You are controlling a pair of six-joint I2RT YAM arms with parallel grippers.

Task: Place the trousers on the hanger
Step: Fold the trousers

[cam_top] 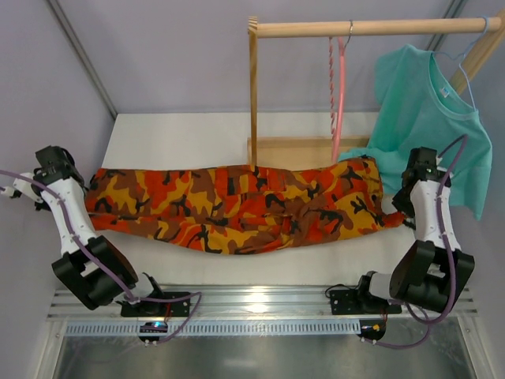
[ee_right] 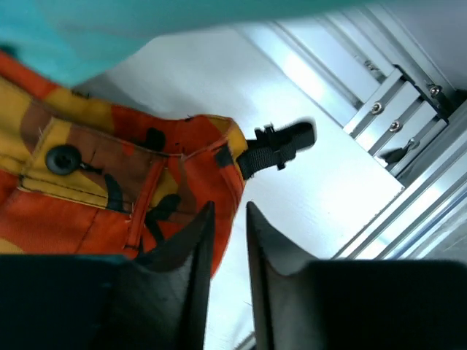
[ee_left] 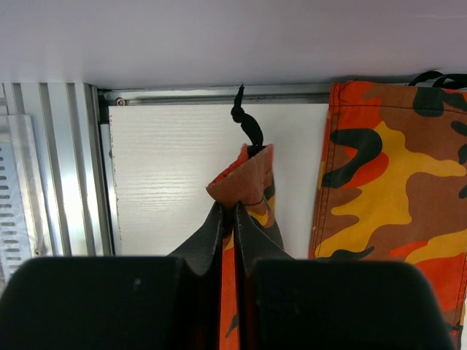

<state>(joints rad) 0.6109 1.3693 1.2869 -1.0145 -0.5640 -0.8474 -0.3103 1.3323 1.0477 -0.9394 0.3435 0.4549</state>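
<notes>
The camouflage trousers [cam_top: 237, 209] lie stretched across the table, leg ends to the left and waist to the right. The pink hanger [cam_top: 341, 95] hangs by its hook from the wooden rail [cam_top: 371, 28], behind the trousers. In the left wrist view my left gripper [ee_left: 233, 209] is shut on a leg hem [ee_left: 244, 179] with a black drawstring [ee_left: 246, 124] dangling from it. My right gripper [ee_right: 228, 209] stands open by a narrow gap over the waistband corner [ee_right: 197, 146], beside a black strap [ee_right: 281, 142]. Nothing is pinched between its fingers.
A teal T-shirt [cam_top: 426, 118] hangs on a light-blue hanger at the rail's right end, just behind my right arm. The rack's wooden post [cam_top: 253, 103] and base [cam_top: 292, 150] stand behind the trousers. Aluminium rails [cam_top: 260, 304] run along the near edge.
</notes>
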